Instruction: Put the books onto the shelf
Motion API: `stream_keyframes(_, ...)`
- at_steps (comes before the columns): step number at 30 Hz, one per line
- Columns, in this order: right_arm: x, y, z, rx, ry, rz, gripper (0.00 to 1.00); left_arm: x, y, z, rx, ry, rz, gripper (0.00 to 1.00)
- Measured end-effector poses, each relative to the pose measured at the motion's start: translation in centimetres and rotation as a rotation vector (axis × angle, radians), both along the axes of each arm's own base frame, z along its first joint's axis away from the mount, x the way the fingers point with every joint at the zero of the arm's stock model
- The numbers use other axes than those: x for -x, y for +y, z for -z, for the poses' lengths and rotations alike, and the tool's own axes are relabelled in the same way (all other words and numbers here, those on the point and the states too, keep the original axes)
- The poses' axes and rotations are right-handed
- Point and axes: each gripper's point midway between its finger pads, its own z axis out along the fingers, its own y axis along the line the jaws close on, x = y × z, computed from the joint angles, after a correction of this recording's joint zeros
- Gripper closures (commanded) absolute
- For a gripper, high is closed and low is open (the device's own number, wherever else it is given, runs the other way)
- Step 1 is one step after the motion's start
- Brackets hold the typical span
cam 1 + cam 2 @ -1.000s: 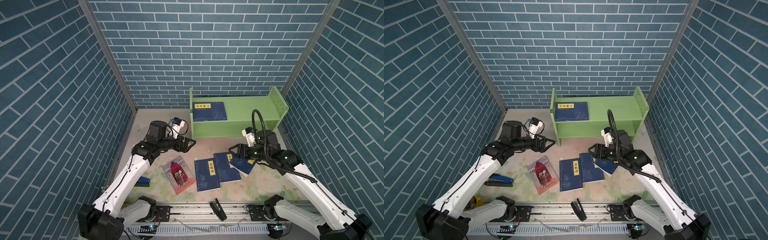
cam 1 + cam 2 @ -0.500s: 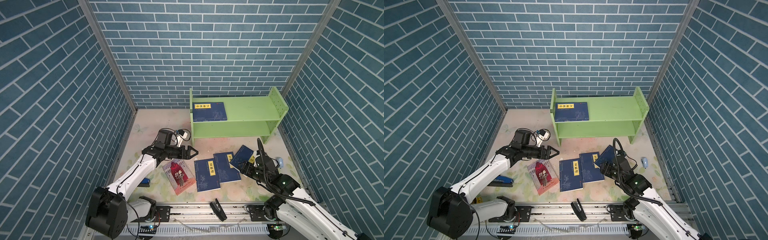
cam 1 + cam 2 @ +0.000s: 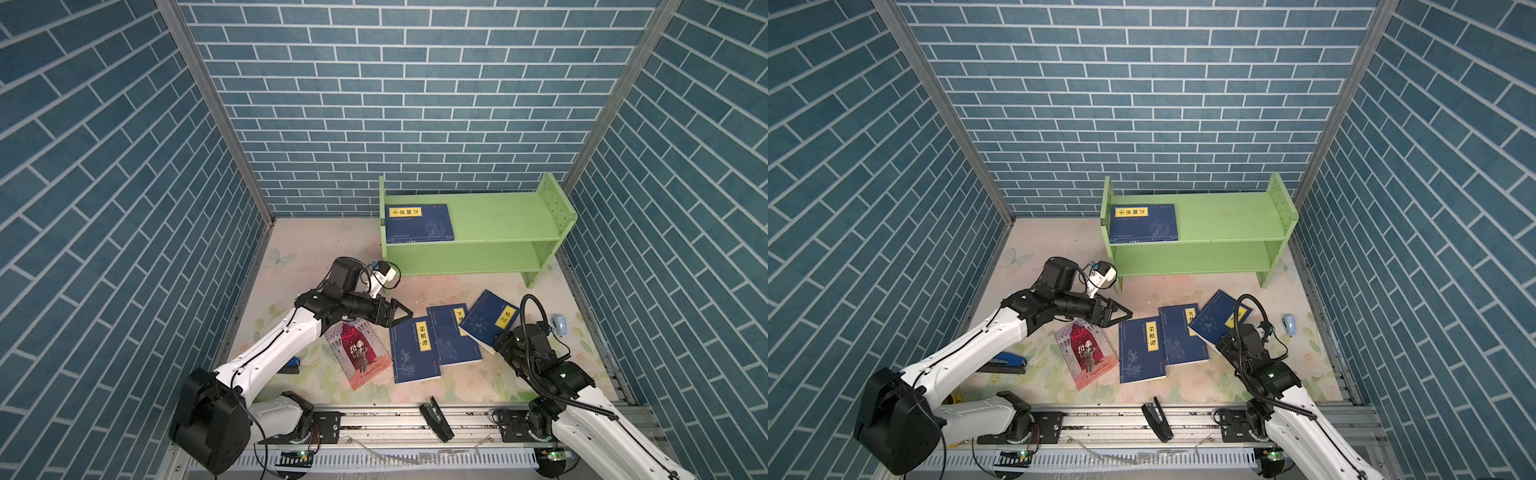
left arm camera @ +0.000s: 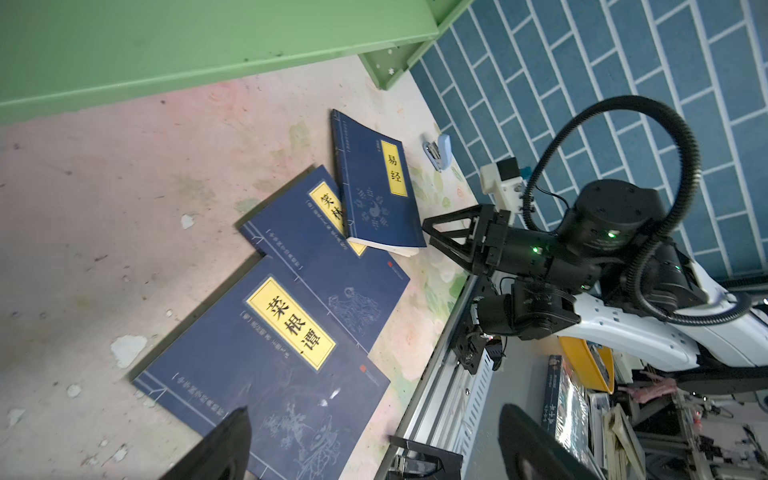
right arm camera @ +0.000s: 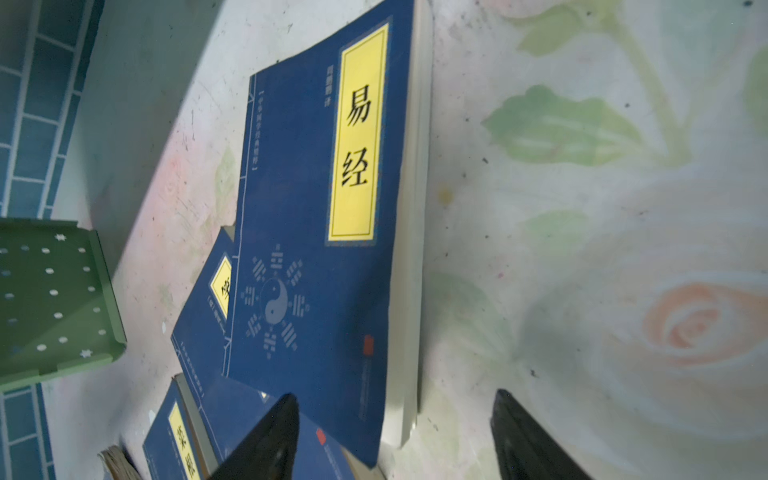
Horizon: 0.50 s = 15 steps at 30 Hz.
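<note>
Four books lie on the floor mat: a red-and-grey one [image 3: 359,351] and three dark blue ones [image 3: 413,349] [image 3: 451,336] [image 3: 488,318]; the rightmost rests tilted on its neighbour. A further blue book [image 3: 419,222] lies flat on the top tier of the green shelf [image 3: 498,220], at its left end. My left gripper [image 3: 401,316] [image 4: 374,409] hangs open well above the mat, between the red book and the leftmost blue book. My right gripper [image 3: 496,344] [image 5: 395,395] is open and low, at the near corner of the tilted book [image 5: 316,232], whose page edge lies between the fingers.
A blue stapler [image 3: 291,368] lies under the left arm near the left wall. A small pale blue stapler [image 3: 559,324] sits by the right wall. A black clip [image 3: 436,424] sticks up from the front rail. Brick walls close in three sides.
My left gripper has come away from the shelf's left foot and dropped toward the floor books. My right arm has pulled back from above the books and sunk low at the near corner of the tilted book.
</note>
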Motion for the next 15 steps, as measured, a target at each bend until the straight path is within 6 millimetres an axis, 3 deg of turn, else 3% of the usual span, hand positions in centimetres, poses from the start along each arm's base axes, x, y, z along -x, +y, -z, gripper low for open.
stream_keyframes(7,-0.4,0.1,1.4,-0.059,0.034,0.021,0.39,1.4,-2.0,0.1,-0.011,-0.031,0.104,0.07)
stream_keyframes(15,-0.6,0.5,1.9,-0.082,0.063,0.014,0.5,0.6,-3.0,1.1,-0.031,-0.034,0.106,0.09)
